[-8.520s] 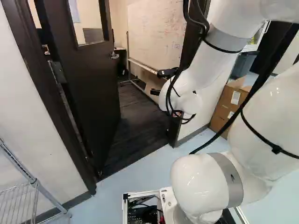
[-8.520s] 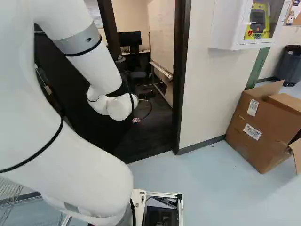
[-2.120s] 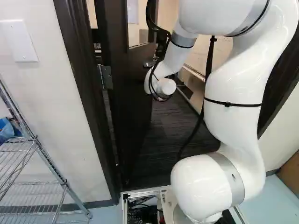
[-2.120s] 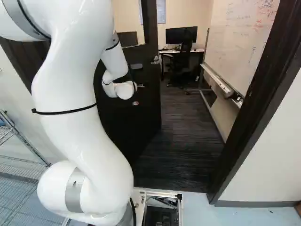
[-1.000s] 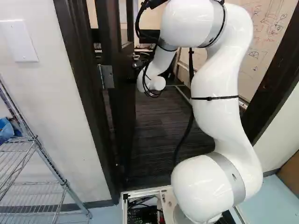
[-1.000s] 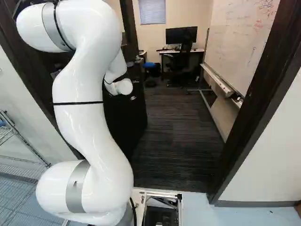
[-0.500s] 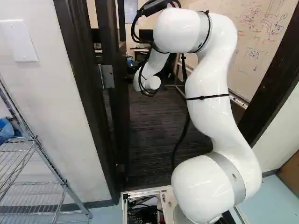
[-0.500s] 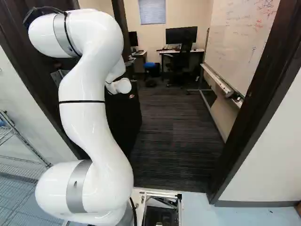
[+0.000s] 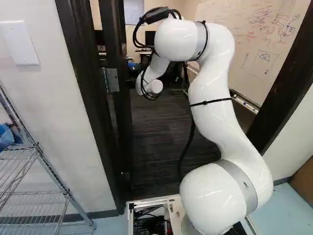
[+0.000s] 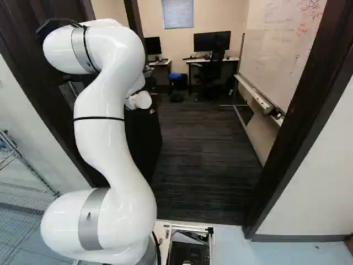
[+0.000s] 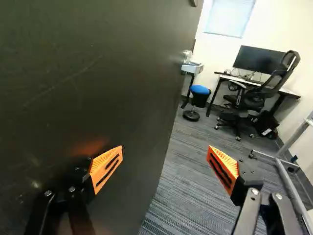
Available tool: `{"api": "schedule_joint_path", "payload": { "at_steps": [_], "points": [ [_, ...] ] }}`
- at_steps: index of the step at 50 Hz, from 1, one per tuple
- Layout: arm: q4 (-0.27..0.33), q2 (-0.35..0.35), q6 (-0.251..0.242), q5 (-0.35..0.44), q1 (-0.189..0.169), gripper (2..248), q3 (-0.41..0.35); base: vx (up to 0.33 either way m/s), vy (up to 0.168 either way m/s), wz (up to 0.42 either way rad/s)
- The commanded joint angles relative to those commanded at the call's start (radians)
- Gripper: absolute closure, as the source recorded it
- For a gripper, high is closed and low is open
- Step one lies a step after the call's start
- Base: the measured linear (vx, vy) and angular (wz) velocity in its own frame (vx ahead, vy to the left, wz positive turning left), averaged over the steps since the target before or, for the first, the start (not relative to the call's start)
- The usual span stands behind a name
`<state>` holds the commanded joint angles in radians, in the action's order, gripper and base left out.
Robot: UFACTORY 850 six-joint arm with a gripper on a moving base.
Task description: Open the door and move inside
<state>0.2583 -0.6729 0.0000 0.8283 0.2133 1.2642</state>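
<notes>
The fingers stood wide apart, gripping nothing, one close by the door, the other out past its edge over the carpet. The door, beside and ahead of them, hung well open; opening looked nearly done. Far behind them, the base sat about at the threshold, so moving inside remained.

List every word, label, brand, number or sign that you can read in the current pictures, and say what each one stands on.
Legible text: none.
Whiteboard: handwriting and sketches, some in red, too small to read.
Arm's lower grey band: one small dark mark, too small to read.
Black object beside the office chair: a small white patch; cannot tell whether it bears lettering.
</notes>
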Motion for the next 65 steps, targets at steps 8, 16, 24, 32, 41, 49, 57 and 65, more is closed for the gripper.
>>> {"api": "schedule_joint_path", "payload": {
  "at_steps": [8, 16, 24, 32, 41, 49, 57, 65],
  "points": [
    [0.005, -0.015, 0.000, 0.000, 0.013, 3, 0.020, 0.000, 0.000, 0.000],
    [0.014, -0.025, 0.000, 0.000, 0.025, 3, 0.034, 0.000, 0.000, 0.000],
    [0.022, -0.033, 0.000, 0.000, 0.037, 3, 0.045, 0.000, 0.000, 0.000],
    [0.025, -0.038, 0.000, 0.000, 0.044, 3, 0.052, 0.000, 0.000, 0.000],
    [0.025, -0.039, 0.000, 0.000, 0.045, 3, 0.053, 0.000, 0.000, 0.000],
    [0.025, -0.033, 0.000, 0.000, 0.037, 3, 0.045, 0.000, 0.000, 0.000],
    [0.025, -0.020, 0.000, 0.000, 0.022, 3, 0.027, 0.000, 0.000, 0.000],
    [0.025, -0.005, 0.000, 0.000, 0.004, 3, 0.007, 0.000, 0.000, 0.000]
  ]
}}
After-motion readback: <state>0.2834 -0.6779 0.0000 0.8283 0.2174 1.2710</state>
